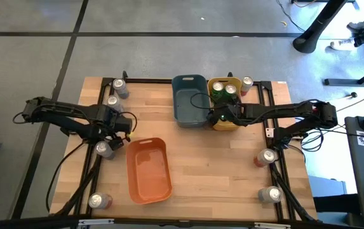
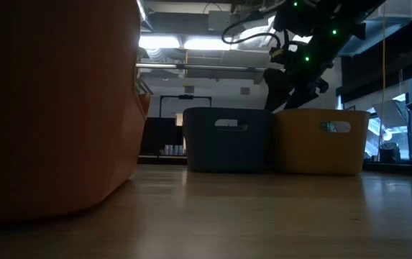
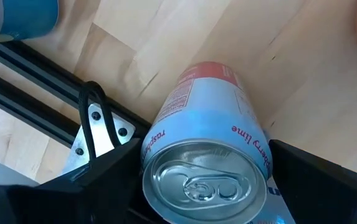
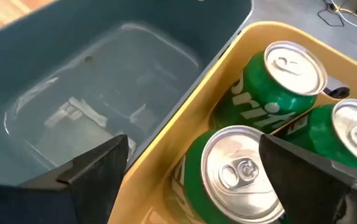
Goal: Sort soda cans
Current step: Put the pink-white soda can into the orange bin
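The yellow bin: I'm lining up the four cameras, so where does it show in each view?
High view: yellow bin at the table's far middle, right of the blue bin, green cans inside.
Low view: right of centre, touching the blue bin.
Left wrist view: not in it.
Right wrist view: its rim runs diagonally, green cans inside.
Shared landmark: the blue bin beside it.
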`<state>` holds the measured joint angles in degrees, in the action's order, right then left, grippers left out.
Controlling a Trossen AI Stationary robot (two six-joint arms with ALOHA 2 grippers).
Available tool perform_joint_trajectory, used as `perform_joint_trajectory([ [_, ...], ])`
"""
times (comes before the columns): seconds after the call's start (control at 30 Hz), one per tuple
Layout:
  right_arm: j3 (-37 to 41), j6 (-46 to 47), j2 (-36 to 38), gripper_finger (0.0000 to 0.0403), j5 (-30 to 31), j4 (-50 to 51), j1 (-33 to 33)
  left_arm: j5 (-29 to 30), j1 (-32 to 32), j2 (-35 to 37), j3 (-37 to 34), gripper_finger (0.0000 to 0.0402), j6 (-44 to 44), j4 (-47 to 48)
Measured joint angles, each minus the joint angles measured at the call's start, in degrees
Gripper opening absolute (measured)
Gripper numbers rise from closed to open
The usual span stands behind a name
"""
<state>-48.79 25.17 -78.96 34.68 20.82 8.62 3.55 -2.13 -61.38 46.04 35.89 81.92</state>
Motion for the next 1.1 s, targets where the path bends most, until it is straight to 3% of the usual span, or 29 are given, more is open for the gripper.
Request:
perform_joint_trajectory([
  [0.67,0.5,-0.1,0.0,0.0358,-1.3,-1.3,0.0,-0.2,0.0,-3.5,0.5,0.0288,-2.0,0.4],
  [1.1,0.5,-0.1,0.0,0.0358,-1.3,-1.3,0.0,1.1,0.0,-3.5,9.0,0.0286,-1.6,8.2],
])
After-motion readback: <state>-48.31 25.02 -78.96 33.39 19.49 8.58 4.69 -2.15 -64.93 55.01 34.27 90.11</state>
